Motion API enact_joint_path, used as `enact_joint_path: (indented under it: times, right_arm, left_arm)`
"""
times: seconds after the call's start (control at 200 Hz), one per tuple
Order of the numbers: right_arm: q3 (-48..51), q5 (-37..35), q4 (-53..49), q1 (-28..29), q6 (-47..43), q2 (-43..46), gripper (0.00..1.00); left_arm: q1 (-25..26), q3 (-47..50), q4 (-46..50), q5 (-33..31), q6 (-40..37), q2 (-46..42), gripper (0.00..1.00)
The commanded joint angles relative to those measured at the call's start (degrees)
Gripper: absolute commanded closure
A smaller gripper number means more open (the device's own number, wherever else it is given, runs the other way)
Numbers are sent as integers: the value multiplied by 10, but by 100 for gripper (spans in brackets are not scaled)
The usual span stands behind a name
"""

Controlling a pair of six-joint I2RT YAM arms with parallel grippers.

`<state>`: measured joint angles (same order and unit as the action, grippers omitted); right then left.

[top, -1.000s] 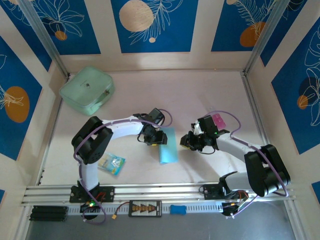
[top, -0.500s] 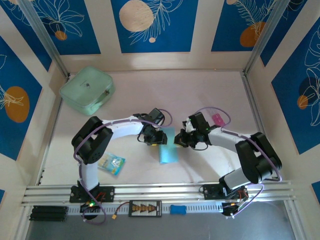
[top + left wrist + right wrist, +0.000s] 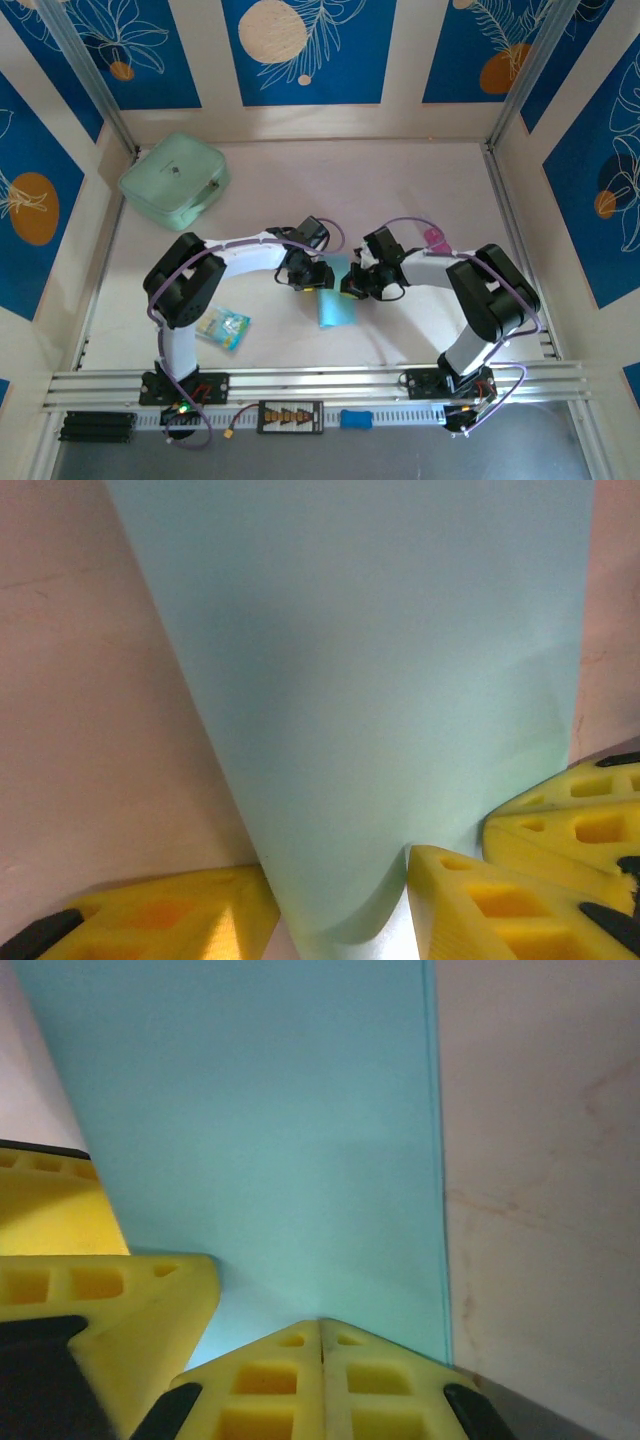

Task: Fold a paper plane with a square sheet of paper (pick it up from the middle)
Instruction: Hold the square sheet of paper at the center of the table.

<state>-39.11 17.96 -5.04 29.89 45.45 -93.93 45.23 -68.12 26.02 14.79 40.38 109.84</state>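
Your right gripper (image 3: 320, 1325) is nearly closed, most likely with paper between the tips. Those tips rest on the square sheet of paper (image 3: 338, 300) at the edge nearest that arm. Your left gripper (image 3: 335, 895) stands about half parted, with a yellow finger on each side of the sheet, which bows up a little between them. You cannot tell from these views whether it squeezes the paper or only pins it.

The sheet lies near the middle of the table (image 3: 400, 180), a little toward the near edge. It is a narrow strip, not yet a dart. In the right wrist view two edges run almost together along one side, so it looks doubled over. The mint-green pouch (image 3: 175, 180) sits in the far-left corner and the printed packet (image 3: 222, 327) lies toward the near-left corner, both well apart from the work.

The step in hand looks like setting a crease, with the left gripper anchoring and the right tips pressing.
- **Anchor:** Hold the left arm steady so the layers cannot slide apart. Do not close its fingers further, or the bow may turn into a stray wrinkle.
- **Pressing:** Press straight down with the right tips first, then draw them along the fold line and away from the anchor. Light paper will skate on this smooth table if you push it sideways.
- **Clearance:** The two grippers are just beside each other, so keep the right fingers clear of the left ones.
- **Before releasing:** Check that the doubled edges line up.
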Motion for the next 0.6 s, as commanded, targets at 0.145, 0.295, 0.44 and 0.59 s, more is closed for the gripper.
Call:
enact_joint_path:
  times: [0.145, 0.295, 0.44, 0.59]
  right_arm:
    - [33, -62, -33, -1, -15, -10, 100]
    - [23, -52, -33, -23, -34, -10, 100]
    - [2, -40, -50, -37, -60, -21, 100]
    - [-8, -28, -53, -40, -70, -32, 100]
  left_arm:
    - [7, 25, -38, -29, -9, 28, 50]
    - [5, 31, -53, -39, -5, -38, 41]
    - [-8, 59, -98, -22, -3, -99, 35]
    - [-27, 108, -192, 47, 10, -133, 44]
